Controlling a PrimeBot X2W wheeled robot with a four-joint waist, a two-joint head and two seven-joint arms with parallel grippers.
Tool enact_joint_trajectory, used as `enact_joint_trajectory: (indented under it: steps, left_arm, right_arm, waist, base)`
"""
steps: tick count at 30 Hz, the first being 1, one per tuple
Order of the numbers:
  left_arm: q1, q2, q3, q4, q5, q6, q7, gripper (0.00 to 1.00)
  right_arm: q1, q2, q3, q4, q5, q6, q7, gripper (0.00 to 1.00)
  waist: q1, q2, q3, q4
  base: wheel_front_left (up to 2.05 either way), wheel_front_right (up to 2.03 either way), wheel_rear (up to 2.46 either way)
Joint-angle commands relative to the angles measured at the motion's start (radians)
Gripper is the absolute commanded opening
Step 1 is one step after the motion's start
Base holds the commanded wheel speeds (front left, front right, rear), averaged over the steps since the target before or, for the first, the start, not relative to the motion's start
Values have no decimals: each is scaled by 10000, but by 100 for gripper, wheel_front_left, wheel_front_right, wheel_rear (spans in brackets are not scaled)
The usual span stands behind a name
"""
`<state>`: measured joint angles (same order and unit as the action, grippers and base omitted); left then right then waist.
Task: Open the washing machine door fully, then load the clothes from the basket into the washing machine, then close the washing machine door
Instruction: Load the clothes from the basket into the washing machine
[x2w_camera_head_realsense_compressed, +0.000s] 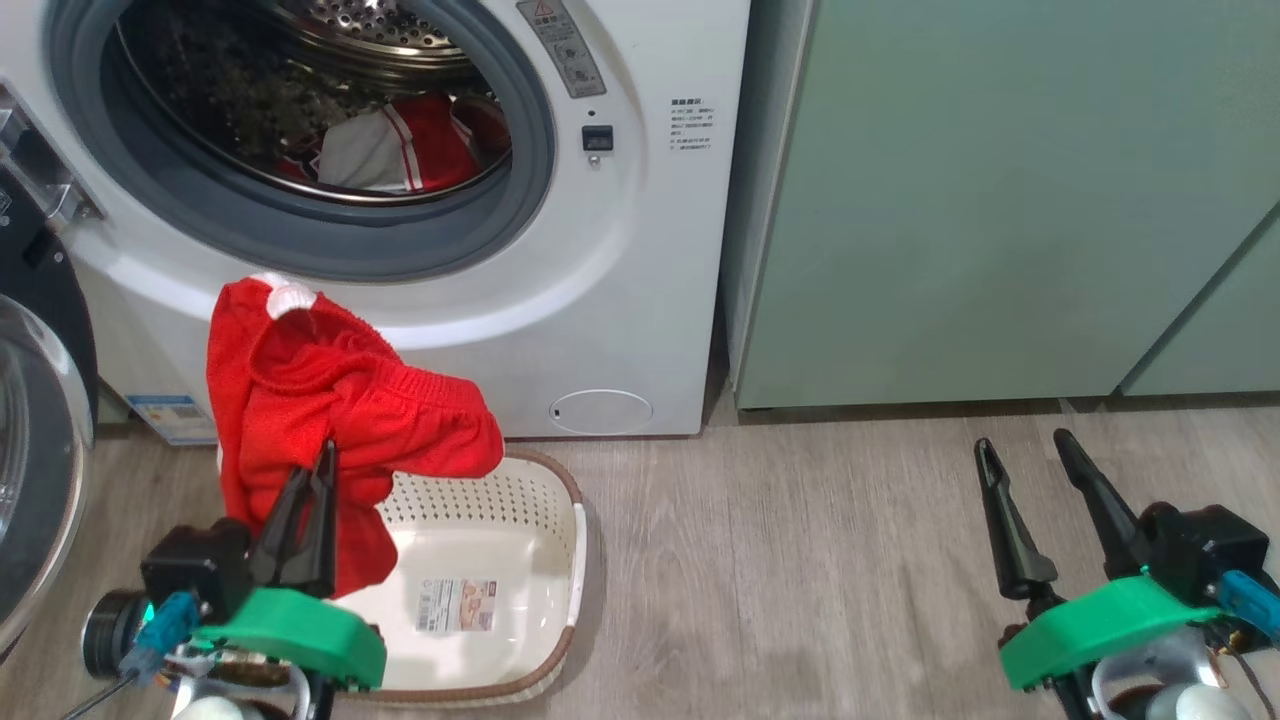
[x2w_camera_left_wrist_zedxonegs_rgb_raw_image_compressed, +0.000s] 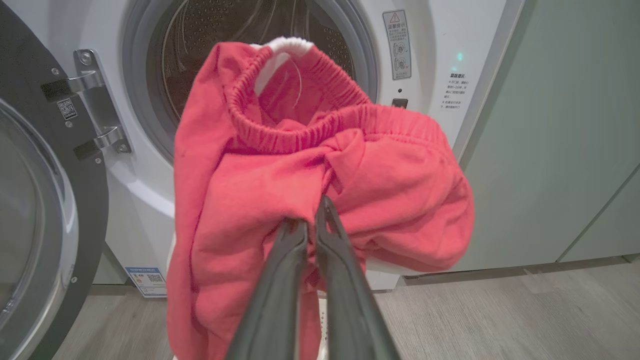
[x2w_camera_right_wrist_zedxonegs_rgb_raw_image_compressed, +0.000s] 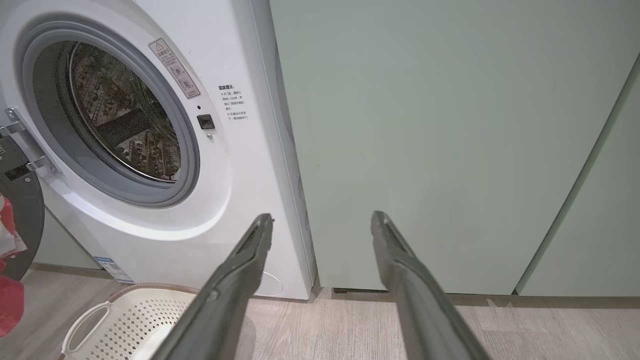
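With your left tool clenched on the red garment hanging above the basket, lift it over the gasket and push deep into the drum before releasing; your right tool hangs spread and empty.

Wood-look floor under basket, washing machine, cabinets.

Left gripper: fingers pinched together on red garment, mid-fold. Garment hangs bunched in front of washer opening; elastic waistband on top, white strip at its peak. Drum dark behind it. Door swung open at left, black rim, steel hinge exposed. Blue sticker low on washer front. Green cabinet at right; wood floor below
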<state>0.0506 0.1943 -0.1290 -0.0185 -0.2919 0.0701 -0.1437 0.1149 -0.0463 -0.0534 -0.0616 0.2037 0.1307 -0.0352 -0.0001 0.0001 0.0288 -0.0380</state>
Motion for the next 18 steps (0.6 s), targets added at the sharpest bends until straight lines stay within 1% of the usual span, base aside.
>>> enact_joint_trajectory:
  steps: [1,7,11,14,18]
  left_arm:
    - [-396,198,352,-370,-61,77,-121,0]
    - [-464,241,361,-369,-84,105,-140,0]
    - [-666,272,398,-328,-138,112,-156,0]
    - [-1042,297,416,-171,-212,68,-132,0]
    - [-2158,269,598,495,-627,-105,-83,0]
  right_arm:
    - [-276,-39,234,-425,40,0,-55,100]
    - [-308,-39,234,-434,63,0,-86,100]
    - [-403,-39,260,-524,79,0,-120,100]
    - [-547,-39,270,-632,68,0,-155,100]
    - [-879,-39,361,-848,69,0,-239,100]
  waist:
    - [1,-1,29,2]
    - [1,-1,115,3]
    - [1,-1,395,-21]
    - [1,-1,759,-27]
    - [1,-1,1719,-175]
  base:
    - [0,0,0]
    - [0,0,0]
    - [0,0,0]
    - [0,0,0]
    - [0,0,0]
